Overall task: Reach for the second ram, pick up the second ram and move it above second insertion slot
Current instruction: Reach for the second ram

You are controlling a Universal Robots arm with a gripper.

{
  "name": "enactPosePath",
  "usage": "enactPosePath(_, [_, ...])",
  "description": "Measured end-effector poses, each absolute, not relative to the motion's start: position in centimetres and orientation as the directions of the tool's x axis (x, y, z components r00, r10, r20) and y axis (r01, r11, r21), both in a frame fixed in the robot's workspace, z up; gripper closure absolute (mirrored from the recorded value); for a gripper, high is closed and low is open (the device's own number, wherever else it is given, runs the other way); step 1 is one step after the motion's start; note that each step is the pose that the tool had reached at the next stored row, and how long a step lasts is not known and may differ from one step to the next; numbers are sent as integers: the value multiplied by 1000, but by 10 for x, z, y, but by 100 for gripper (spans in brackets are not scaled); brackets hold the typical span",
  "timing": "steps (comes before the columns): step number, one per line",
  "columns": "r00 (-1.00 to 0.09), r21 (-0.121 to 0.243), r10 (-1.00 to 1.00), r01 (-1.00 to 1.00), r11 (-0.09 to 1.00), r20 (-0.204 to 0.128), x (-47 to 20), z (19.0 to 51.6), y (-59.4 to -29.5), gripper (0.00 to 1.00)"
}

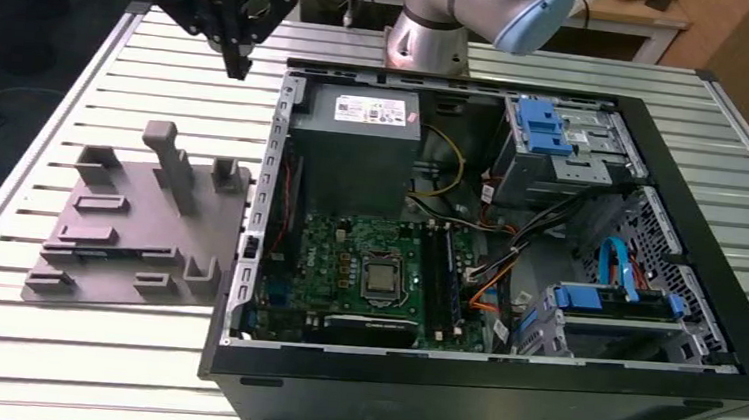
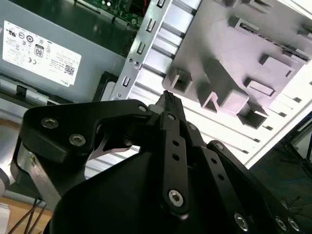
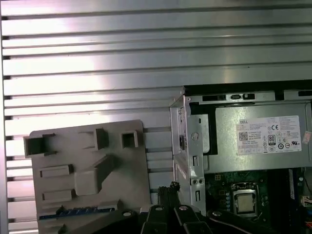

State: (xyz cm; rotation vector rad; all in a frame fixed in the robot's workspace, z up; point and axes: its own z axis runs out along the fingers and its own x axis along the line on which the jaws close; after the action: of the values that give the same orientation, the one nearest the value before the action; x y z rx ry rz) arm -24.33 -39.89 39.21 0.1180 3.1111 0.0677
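Observation:
The second ram [image 3: 78,211] is a thin bluish strip lying in a groove of the grey fixture [image 3: 87,165], with more blocks between it and the fixture's edge nearest the exterior view's bottom. In the exterior view it shows as a dark line [image 1: 107,248]. My gripper [image 1: 236,65] hangs high over the table's far left, beyond the fixture and well apart from the ram. Its fingers [image 2: 167,100] meet at the tips, shut on nothing. The long memory slots [image 1: 445,276] run beside the processor socket [image 1: 380,276] on the green motherboard inside the open computer case [image 1: 253,261].
The fixture [image 1: 133,221] has several upright blocks, one tall post [image 1: 163,145] among them. The case's metal wall rises between the fixture and the motherboard. A grey power supply [image 1: 351,158], cables and blue drive brackets [image 1: 540,123] crowd the case. The slatted table [image 1: 70,347] lies all around.

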Motion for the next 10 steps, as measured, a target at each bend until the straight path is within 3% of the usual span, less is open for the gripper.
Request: enactPosePath(10, [-997, 45, 76, 75, 996, -26, -261, 389, -399, 89])
